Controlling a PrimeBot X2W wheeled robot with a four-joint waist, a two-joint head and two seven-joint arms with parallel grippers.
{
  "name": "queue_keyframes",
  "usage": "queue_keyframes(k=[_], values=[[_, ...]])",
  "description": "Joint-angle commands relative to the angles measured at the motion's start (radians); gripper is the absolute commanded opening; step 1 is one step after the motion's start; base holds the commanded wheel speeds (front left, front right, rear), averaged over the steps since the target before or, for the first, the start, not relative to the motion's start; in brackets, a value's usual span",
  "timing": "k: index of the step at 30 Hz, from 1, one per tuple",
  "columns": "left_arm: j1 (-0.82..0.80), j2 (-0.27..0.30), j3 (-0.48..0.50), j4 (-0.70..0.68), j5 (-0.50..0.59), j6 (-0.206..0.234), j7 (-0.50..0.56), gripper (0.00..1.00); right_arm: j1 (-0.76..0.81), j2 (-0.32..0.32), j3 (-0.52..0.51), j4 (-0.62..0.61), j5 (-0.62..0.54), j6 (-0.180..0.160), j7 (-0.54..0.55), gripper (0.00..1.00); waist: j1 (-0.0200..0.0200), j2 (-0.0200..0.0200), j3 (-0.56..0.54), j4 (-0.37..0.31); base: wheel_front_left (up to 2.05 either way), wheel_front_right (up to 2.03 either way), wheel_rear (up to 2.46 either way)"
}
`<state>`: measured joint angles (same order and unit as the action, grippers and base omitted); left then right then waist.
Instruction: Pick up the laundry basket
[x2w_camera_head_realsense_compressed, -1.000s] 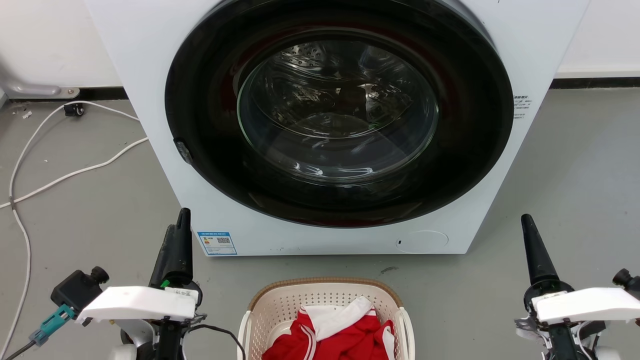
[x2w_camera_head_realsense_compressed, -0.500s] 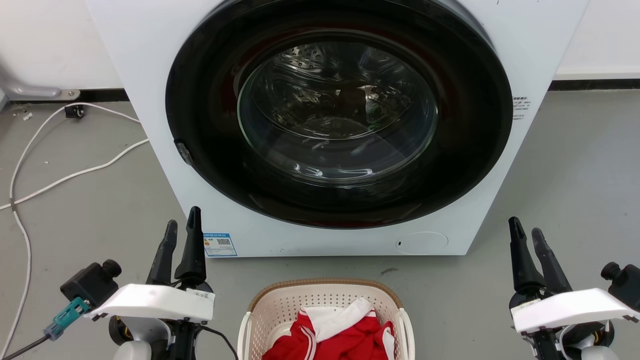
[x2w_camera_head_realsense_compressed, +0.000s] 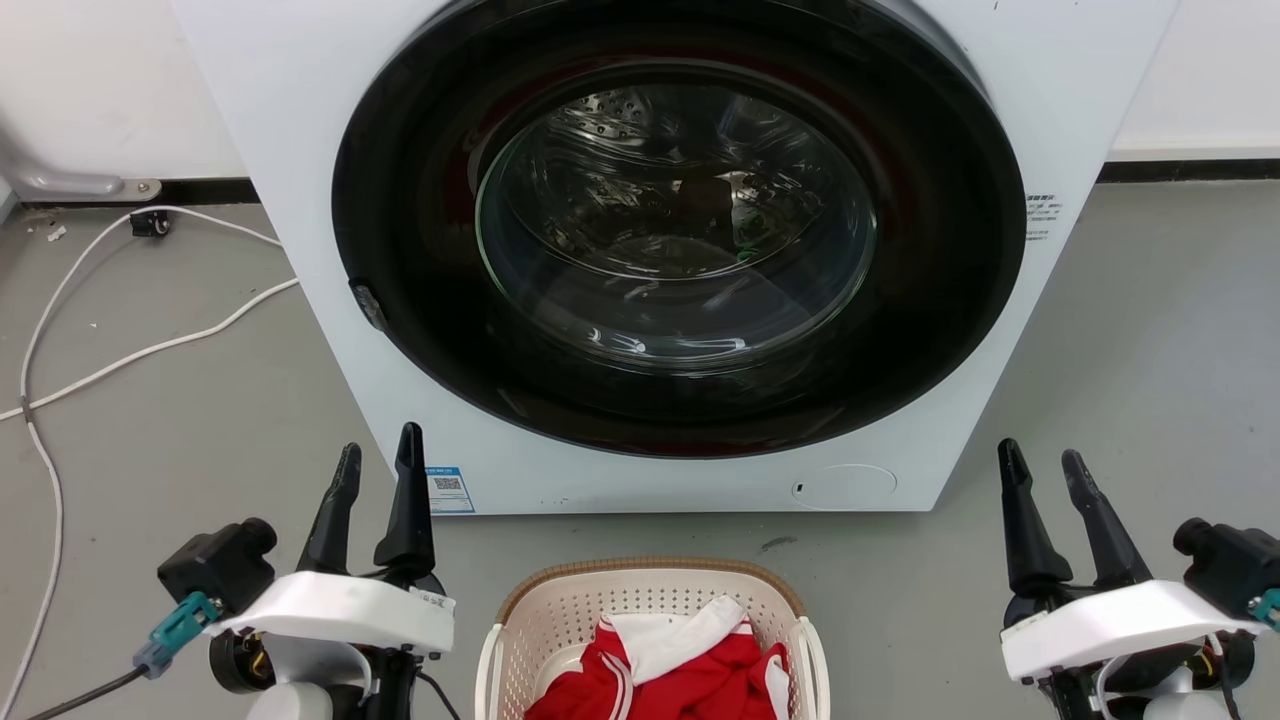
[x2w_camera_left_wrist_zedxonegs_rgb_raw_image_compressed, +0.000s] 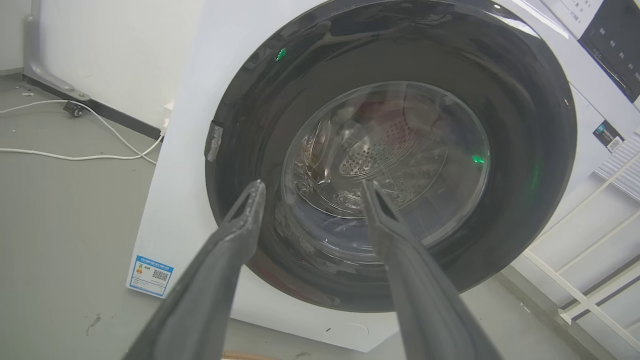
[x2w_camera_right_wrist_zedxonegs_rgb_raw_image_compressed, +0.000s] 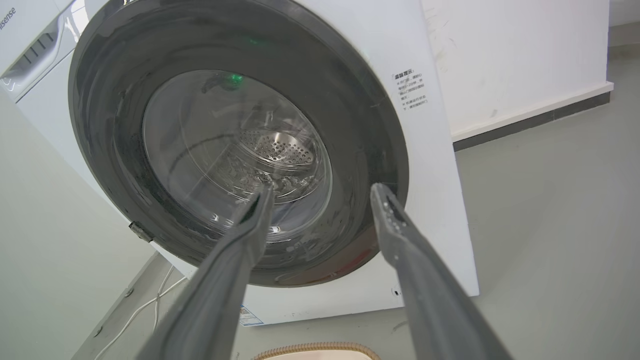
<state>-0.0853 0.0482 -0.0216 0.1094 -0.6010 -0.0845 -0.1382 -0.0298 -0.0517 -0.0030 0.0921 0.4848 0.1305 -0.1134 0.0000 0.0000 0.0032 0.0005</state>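
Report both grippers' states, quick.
Left gripper: open, holding nothing.
Right gripper: open, holding nothing.

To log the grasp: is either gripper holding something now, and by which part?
Nothing is held. The left gripper and the right gripper are open and empty, not touching the laundry basket.

both grippers' fingers (x2w_camera_head_realsense_compressed: 347, 500) spread apart, pointing forward.
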Motion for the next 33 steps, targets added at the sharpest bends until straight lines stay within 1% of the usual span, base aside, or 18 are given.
queue_keyframes(k=[1, 16, 33], values=[[-0.012, 0.003, -0.002, -0.004, 0.030, 0.004, -0.011, 1.00, 0.002, 0.000, 0.003, -0.017, -0.036, 0.000, -0.001, 1.00, 0.0000, 0.0000, 0.000, 0.000, 0.00, 0.00, 0.00], [-0.009, 0.003, -0.017, 0.033, 0.191, 0.021, -0.048, 1.00, 0.021, 0.001, 0.022, -0.040, -0.239, 0.000, 0.023, 1.00, 0.0000, 0.0000, -0.001, 0.001, 0.00, 0.00, 0.00], [-0.012, 0.003, -0.020, 0.075, 0.353, 0.034, -0.085, 1.00, 0.043, 0.002, 0.024, -0.049, -0.383, 0.000, 0.054, 1.00, 0.0000, 0.0000, 0.000, 0.003, 0.00, 0.00, 0.00]])
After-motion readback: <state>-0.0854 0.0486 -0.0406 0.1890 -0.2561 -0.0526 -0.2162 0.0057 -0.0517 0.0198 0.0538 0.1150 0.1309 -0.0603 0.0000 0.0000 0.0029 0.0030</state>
